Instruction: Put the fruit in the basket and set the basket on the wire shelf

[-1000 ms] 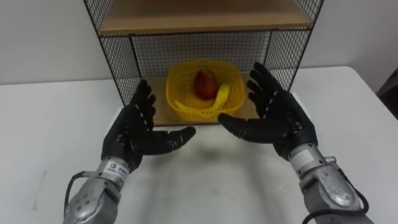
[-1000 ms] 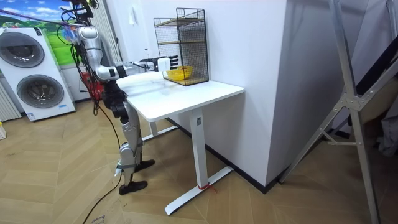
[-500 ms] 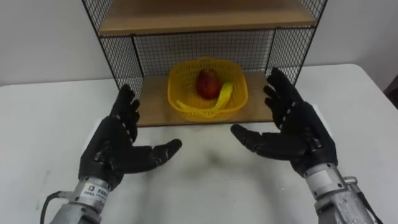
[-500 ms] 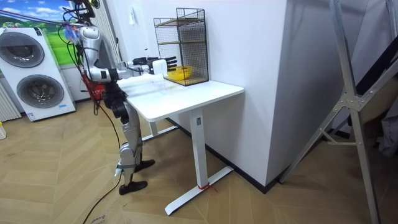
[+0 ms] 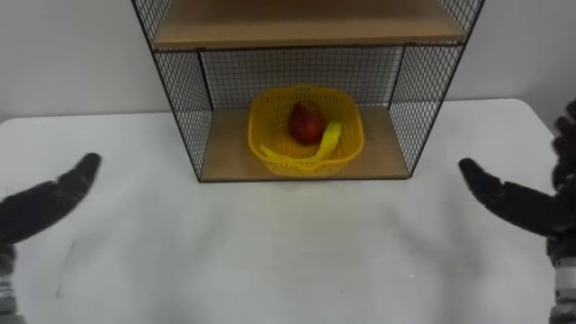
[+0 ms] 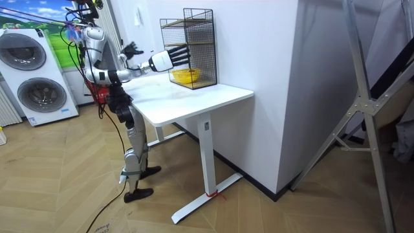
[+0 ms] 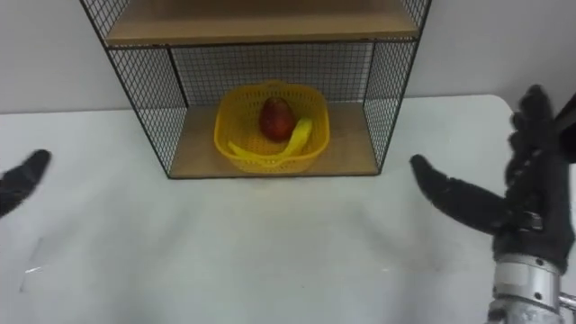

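With the yellow basket (image 5: 306, 148) holding the red fruit (image 5: 306, 121) and banana (image 5: 328, 140) on the wire shelf (image 5: 178, 103)'s lower board, you risk clipping its mesh sides if your left hand (image 5: 40, 202) and right hand (image 7: 526, 202), both spread and empty, swing inward.

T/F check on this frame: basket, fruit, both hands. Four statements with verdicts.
1. The yellow basket sits on the lower board of the wire shelf. True.
2. The basket is empty. False: a red fruit and a banana lie in it.
3. The right hand grips the basket. False: it is open over the table, well apart from the basket.
4. The left hand is open and holds nothing. True.
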Controlling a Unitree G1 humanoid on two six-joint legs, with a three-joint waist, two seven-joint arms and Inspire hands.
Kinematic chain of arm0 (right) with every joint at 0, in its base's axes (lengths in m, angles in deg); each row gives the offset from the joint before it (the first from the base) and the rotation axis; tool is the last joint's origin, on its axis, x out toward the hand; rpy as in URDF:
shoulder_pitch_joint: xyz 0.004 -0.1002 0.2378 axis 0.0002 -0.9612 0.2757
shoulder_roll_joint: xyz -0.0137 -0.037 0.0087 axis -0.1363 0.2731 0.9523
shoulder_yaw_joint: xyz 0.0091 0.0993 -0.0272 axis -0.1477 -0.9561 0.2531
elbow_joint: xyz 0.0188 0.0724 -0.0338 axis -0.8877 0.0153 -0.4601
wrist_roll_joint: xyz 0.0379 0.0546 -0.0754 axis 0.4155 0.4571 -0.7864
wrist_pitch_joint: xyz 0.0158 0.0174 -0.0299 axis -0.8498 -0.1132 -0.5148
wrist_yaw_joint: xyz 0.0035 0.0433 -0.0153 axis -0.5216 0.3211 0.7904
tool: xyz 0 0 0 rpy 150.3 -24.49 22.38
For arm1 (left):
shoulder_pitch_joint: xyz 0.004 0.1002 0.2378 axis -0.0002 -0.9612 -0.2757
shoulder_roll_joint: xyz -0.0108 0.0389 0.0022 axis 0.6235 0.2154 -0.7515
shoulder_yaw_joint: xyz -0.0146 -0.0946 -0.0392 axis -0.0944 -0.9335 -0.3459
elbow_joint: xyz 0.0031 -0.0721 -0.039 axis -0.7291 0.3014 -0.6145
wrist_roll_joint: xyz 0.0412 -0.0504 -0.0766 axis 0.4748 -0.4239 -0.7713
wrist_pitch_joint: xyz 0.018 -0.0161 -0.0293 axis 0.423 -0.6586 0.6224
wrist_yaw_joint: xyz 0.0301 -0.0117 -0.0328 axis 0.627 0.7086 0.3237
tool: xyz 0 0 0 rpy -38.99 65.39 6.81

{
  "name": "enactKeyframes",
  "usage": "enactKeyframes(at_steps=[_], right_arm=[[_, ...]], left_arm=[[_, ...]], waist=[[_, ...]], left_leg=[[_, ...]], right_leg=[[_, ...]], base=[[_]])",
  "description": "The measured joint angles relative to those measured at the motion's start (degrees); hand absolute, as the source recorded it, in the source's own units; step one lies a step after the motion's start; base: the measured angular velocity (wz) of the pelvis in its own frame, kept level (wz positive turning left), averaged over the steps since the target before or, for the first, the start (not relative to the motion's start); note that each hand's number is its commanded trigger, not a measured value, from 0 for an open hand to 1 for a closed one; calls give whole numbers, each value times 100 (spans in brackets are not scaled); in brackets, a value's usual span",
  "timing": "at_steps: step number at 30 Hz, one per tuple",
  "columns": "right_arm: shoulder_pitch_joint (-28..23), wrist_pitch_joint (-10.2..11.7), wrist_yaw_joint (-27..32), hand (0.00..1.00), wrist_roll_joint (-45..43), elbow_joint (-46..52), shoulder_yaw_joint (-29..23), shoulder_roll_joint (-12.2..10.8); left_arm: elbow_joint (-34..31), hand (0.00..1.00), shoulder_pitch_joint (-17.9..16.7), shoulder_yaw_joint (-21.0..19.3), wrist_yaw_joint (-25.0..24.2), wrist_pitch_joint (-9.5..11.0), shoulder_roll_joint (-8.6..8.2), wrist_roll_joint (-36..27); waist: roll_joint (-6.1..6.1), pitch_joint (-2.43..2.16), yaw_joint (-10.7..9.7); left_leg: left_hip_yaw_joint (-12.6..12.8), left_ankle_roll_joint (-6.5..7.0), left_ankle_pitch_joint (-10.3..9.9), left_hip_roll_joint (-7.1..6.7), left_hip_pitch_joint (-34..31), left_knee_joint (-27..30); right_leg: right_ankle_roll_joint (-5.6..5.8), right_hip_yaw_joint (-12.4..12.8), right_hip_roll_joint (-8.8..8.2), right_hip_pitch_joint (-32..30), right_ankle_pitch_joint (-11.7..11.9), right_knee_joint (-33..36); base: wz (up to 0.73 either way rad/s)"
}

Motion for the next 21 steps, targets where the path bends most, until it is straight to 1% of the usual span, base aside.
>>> enactKeyframes(at_steps=[1,2,3,5,6,8,9,10,11,12,13,14,15,16,17,18,20,21], right_arm=[[19,26,245,0,-1,13,-243,90],[25,35,371,0,-5,39,-393,128],[56,94,600,0,-7,52,-677,198],[91,145,1050,0,9,52,-1196,452],[88,145,1144,0,18,52,-1304,524],[69,152,1455,0,151,-3,-1740,718],[68,153,1539,0,256,-51,-1837,750],[76,164,1704,0,482,-195,-2026,771],[86,182,1783,0,589,-335,-2118,781],[74,202,1900,0,814,-748,-2312,797],[84,133,2087,0,1056,-1159,-2491,819],[43,24,2238,0,1292,-1578,-2671,834],[11,-32,2318,0,1466,-1740,-2755,834],[-46,-143,2470,0,1804,-2045,-2910,837],[-116,-186,2621,0,2182,-2313,-3033,837],[-149,-191,2684,0,2384,-2487,-3098,837],[-290,-202,2873,0,3166,-2990,-3205,836],[-347,-202,2893,0,3355,-3130,-3209,836]], left_arm=[[-66,0,0,-304,308,72,3,11],[-104,0,5,-459,456,102,3,11],[-130,0,43,-754,714,166,11,6],[-140,0,129,-1359,1265,237,59,-51],[-141,0,124,-1495,1395,251,79,-82],[-100,0,113,-2006,1828,260,215,-159],[-83,0,92,-2099,1923,261,265,-221],[-26,0,30,-2276,2095,261,331,-340],[49,0,11,-2345,2175,266,364,-408],[296,0,-38,-2467,2346,259,468,-611],[728,0,-54,-2545,2505,218,612,-845],[1239,0,-74,-2627,2646,151,770,-1207],[1468,0,-93,-2659,2690,101,827,-1448],[1869,0,-182,-2702,2770,5,876,-1874],[2171,0,-283,-2725,2861,-45,876,-2315],[2338,0,-323,-2742,2887,-52,877,-2555],[3093,0,-424,-2751,2917,-61,883,-3128],[3262,0,-440,-2745,2929,-62,883,-3227]], waist=[[6,-3,29],[-3,5,49],[-4,18,95],[-13,25,122],[-14,26,126],[-52,20,127],[-62,21,141],[-89,22,151],[-104,20,127],[-116,15,108],[-135,-1,111],[-131,-13,89],[-131,-17,79],[-144,-24,72],[-136,-18,70],[-129,-12,71],[-135,-12,68],[-137,-14,60]], left_leg=[[-2,0,-1,1,1,0],[-3,1,-1,0,-1,0],[-5,-1,-2,-1,-5,-1],[-5,-1,-2,-9,-18,-10],[-2,0,-2,-9,-22,-21],[2,0,18,-9,-39,-77],[-1,0,18,-9,-46,-75],[-6,-2,18,-9,-52,-79],[-8,-2,19,-10,-55,-79],[-28,-2,18,-10,-73,-68],[-36,-3,17,-16,-84,-63],[-88,-3,16,-32,-112,-58],[-112,-4,16,-41,-123,-59],[-134,-29,2,-63,-127,-80],[-132,-29,0,-61,-127,-86],[-129,-29,0,-48,-129,-89],[-99,-25,-2,-35,-151,-79],[-104,-22,-5,-36,-160,-65]], right_leg=[[2,3,-1,-1,-1,1],[4,3,-1,-3,-3,0],[11,6,-1,-6,-9,1],[35,4,-10,-26,-27,5],[35,5,-12,-36,-27,5],[25,7,-15,-85,-21,23],[22,1,-14,-89,-19,24],[18,-2,-13,-93,-17,16],[12,-12,-13,-92,-12,10],[2,-45,-15,-91,-5,6],[1,-54,-17,-90,-4,10],[1,-90,-17,-91,-5,11],[3,-128,-26,-91,-6,14],[15,-149,-44,-102,-28,29],[23,-140,-67,-141,-74,97],[30,-122,-74,-166,-94,136],[30,-77,-72,-219,-101,181],[29,-90,-72,-220,-101,185]], base=[[0],[0],[0],[0],[0],[0],[0],[0],[5],[8],[12],[13],[15],[9],[3],[-7],[-8],[3]])
